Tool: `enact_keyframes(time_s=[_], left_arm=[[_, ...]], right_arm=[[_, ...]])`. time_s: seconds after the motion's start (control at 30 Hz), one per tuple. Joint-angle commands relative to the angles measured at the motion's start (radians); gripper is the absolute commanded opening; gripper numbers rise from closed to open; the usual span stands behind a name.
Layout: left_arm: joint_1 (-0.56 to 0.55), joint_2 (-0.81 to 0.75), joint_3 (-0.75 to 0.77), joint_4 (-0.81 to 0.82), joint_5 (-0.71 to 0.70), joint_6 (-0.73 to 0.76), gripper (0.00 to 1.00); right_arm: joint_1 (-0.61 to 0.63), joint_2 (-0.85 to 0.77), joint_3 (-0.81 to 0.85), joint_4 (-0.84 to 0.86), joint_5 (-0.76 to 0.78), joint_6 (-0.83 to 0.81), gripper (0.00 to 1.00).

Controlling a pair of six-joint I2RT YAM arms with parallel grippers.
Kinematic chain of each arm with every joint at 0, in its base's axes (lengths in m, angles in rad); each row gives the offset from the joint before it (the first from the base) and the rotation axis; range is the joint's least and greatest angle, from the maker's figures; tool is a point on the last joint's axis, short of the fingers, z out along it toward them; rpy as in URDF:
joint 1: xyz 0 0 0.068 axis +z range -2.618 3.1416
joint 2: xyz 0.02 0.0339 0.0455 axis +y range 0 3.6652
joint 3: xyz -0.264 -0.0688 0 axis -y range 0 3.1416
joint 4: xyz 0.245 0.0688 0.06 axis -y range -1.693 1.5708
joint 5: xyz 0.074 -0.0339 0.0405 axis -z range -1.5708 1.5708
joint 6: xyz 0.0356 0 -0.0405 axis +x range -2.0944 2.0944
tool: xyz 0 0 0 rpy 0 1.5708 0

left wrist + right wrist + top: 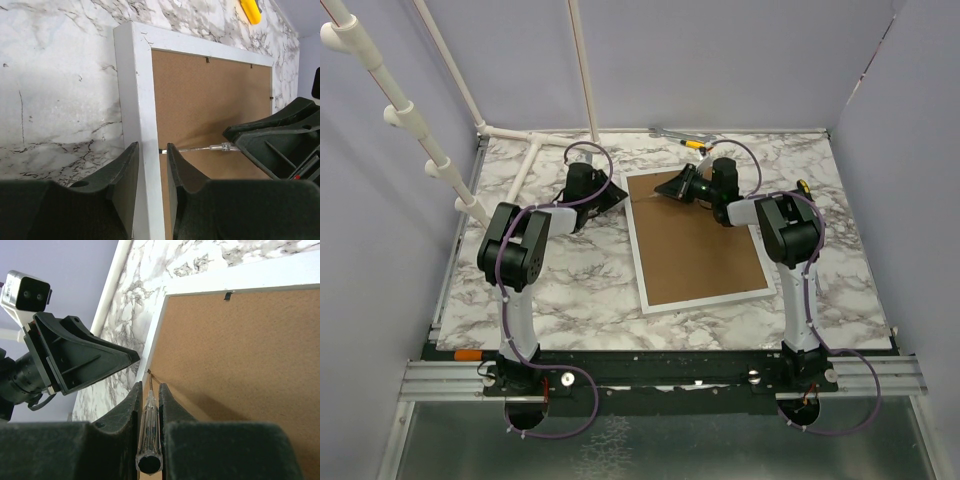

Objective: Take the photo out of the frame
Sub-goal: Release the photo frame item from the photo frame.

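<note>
At the frame (135,100), left pincer (152,147) astride rim, right pincer (150,386) gripping screwdriver (149,435)

Left hand (152,150) straddles white frame (134,80) rail, jaws parted — screwdriver (200,148) tip at edge of brown back (210,100).

White arms (517,305) with black joints, purple cables (563,428) looped alongside.

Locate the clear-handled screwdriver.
In the right wrist view, the clear-handled screwdriver sits clamped in the right gripper, its tip where the brown backing board meets the white picture frame, at its far end beside the left gripper.
</note>
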Motion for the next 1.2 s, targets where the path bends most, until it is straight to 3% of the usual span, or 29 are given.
enact_keyframes(time_s=[0.0,1.17], left_arm=[[-0.004,0.028,0.027,0.009,0.025,-0.004,0.29],[-0.004,0.078,0.074,-0.026,0.031,-0.004,0.23]], right_arm=[[0.019,0.034,0.021,0.004,0.001,-0.017,0.00],[-0.008,0.011,-0.034,0.049,0.032,0.003,0.01]])
